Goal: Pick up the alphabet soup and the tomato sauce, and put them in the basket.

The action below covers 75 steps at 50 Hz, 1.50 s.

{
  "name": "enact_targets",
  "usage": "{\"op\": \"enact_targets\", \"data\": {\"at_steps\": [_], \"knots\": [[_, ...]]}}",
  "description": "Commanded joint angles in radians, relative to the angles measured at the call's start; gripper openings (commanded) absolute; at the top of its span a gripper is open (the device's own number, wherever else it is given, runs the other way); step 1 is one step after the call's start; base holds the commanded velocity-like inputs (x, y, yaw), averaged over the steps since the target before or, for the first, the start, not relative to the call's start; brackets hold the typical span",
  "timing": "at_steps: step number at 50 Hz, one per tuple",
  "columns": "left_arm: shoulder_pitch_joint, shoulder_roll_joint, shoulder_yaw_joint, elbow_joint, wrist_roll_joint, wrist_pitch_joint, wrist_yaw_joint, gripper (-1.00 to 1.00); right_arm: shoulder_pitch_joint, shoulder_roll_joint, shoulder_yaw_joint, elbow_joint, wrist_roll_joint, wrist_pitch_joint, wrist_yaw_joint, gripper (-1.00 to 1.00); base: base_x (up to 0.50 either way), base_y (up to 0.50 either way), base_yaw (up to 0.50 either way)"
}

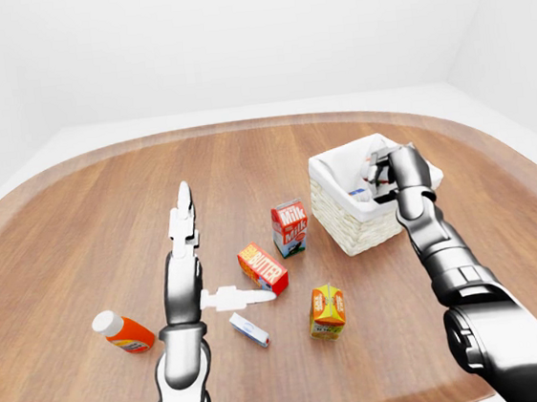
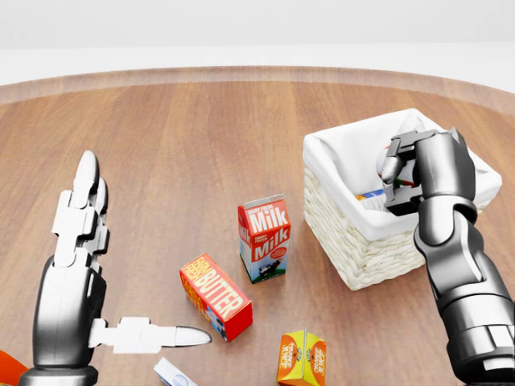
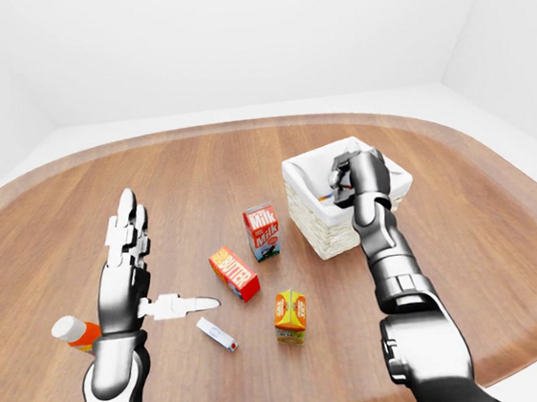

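Down at the near edge the left hand (image 2: 80,265) hangs flat and spread, thumb out sideways, gripping nothing, with a small white box (image 1: 249,330), a juice carton (image 1: 327,311) and an orange bottle (image 1: 124,332) lying around it on the table (image 1: 79,230). A little farther out, butter (image 2: 215,296) and milk (image 2: 264,239) stand untouched. Farther again, the right hand (image 2: 410,173) is down inside the basket (image 2: 354,241), fingers curled over something; whether they pinch it or have let go, I cannot tell. A sliver of a label (image 2: 372,195) shows beside them, too hidden to read or to judge its long axis. No can is visible on the table, so I judge the task to be near its end.
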Motion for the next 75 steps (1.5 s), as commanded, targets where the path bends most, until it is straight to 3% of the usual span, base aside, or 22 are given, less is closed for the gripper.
{"op": "enact_targets", "data": {"at_steps": [1, 18, 33, 43, 75], "knots": [[0.001, 0.000, -0.003, -0.007, 0.003, 0.000, -0.002, 1.00, -0.104, -0.014, 0.020, 0.106, -0.029, 0.000, -0.061, -1.00, 0.00, 0.00, 0.00], [-0.002, 0.001, 0.002, -0.001, 0.000, 0.000, -0.002, 1.00, -0.222, -0.010, 0.055, 0.277, -0.100, 0.000, -0.121, -1.00, 0.00, 0.00, 0.00], [-0.005, 0.001, 0.003, 0.003, -0.001, 0.000, -0.002, 1.00, -0.319, 0.005, 0.100, 0.429, -0.245, 0.000, -0.219, -1.00, 0.00, 0.00, 0.00], [-0.005, 0.001, 0.003, 0.003, -0.001, 0.000, -0.002, 1.00, -0.371, 0.010, 0.107, 0.464, -0.333, 0.000, -0.227, -1.00, 0.00, 0.00, 0.00], [-0.005, 0.001, 0.003, 0.003, -0.001, 0.000, -0.002, 1.00, -0.384, 0.017, 0.116, 0.511, -0.553, 0.000, -0.227, -1.00, 0.00, 0.00, 0.00]]}}
